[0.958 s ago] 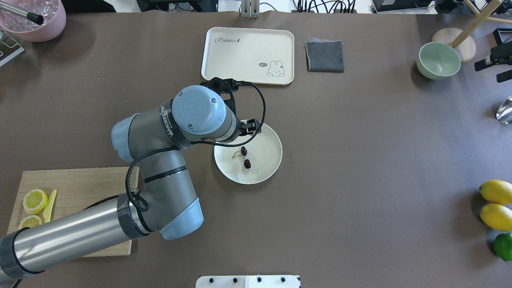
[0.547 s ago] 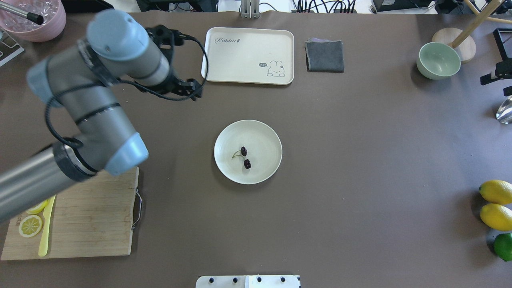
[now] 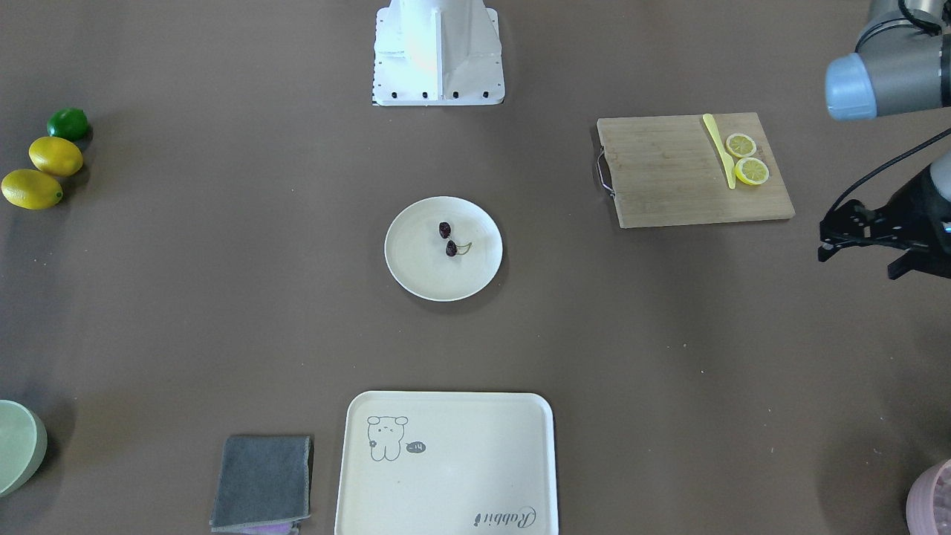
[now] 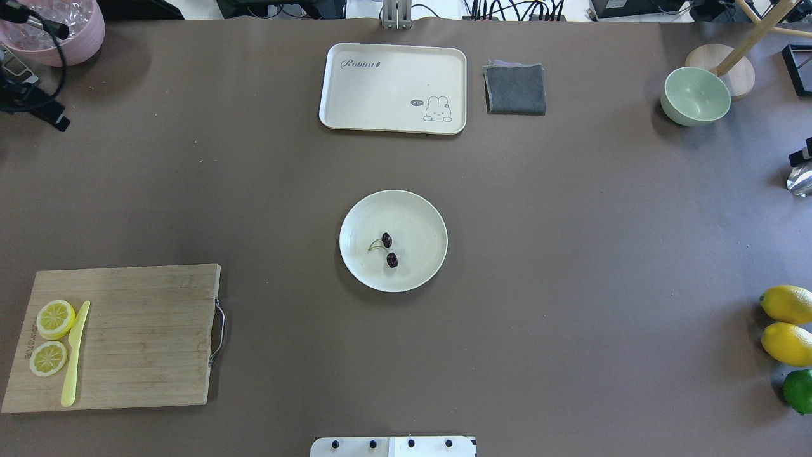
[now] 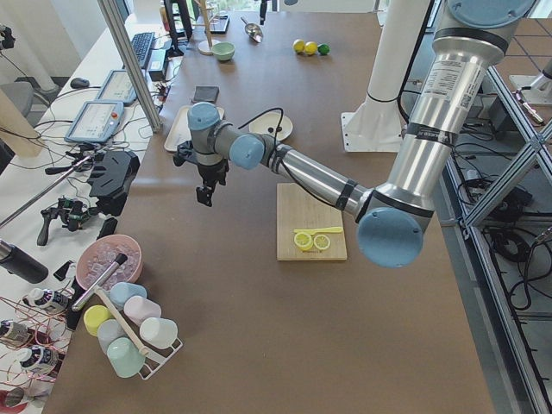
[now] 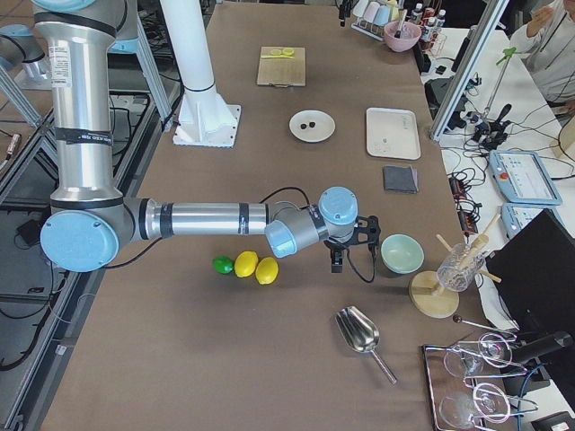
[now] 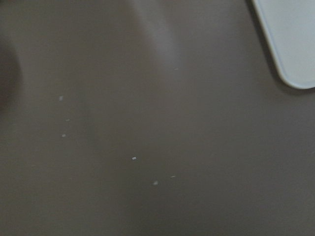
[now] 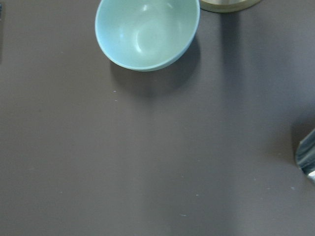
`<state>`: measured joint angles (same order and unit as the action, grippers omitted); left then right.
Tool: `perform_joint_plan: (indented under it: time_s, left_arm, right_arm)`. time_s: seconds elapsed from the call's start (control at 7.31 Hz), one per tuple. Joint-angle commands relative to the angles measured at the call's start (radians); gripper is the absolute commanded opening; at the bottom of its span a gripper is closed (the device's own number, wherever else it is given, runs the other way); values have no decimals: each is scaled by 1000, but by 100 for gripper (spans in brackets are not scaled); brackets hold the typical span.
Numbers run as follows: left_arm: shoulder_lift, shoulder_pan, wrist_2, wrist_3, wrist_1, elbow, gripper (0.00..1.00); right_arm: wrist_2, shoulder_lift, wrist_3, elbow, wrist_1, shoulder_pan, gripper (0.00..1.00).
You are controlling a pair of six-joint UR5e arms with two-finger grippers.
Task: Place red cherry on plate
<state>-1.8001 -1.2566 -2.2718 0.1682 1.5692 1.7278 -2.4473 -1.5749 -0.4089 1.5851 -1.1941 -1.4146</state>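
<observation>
Left claw hangs above bare brown table at the robot's far left, well apart from the plate; its fingers are wide apart, and it touches nothing. Right claw hovers near the pale green bowl; it is likewise wide open. Nearest the robot, on its left, lies a wooden cutting board carrying two lemon slices just beside a yellow knife. On the near right edge sit two whole lemons and a lime in a row. At mid-table stands the round cream plate, and on it, slightly left of centre, rests the red cherry: two dark fruits joined by a thin greenish stem, lying flat and clear of the rim. Farther off lie a rectangular cream tray with a rabbit drawing and, just beside it, a folded grey cloth. At the far left corner stands a pink bowl holding clear, ice-like pieces.
</observation>
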Motion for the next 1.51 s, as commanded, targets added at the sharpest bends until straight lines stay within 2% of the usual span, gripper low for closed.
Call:
perform_joint_plan:
  time_s: [0.0,0.14,0.68,0.96,1.23,1.37]
  left_arm:
    - [117,-72,-18,-27,0,39,97]
    - [128,-70,-20,-18,-14,10,97]
    - [168,-81,-52,-25,-18,10,98]
    - [212,-135,-55,-29,-15,10,98]
    - [248,-181,-96,-32,-9,-5,98]
    - [254,-190,-97,-83,-6,-26,98]
  right_arm:
    - [19,-5,101,4,-94,-47,100]
    - [20,-20,116,7,-94,-53,100]
    - [40,-42,130,10,-94,-53,100]
    - [42,-48,130,10,-94,-56,100]
    - [37,-59,130,15,-91,-63,100]
    - [33,-62,130,15,-91,-64,100]
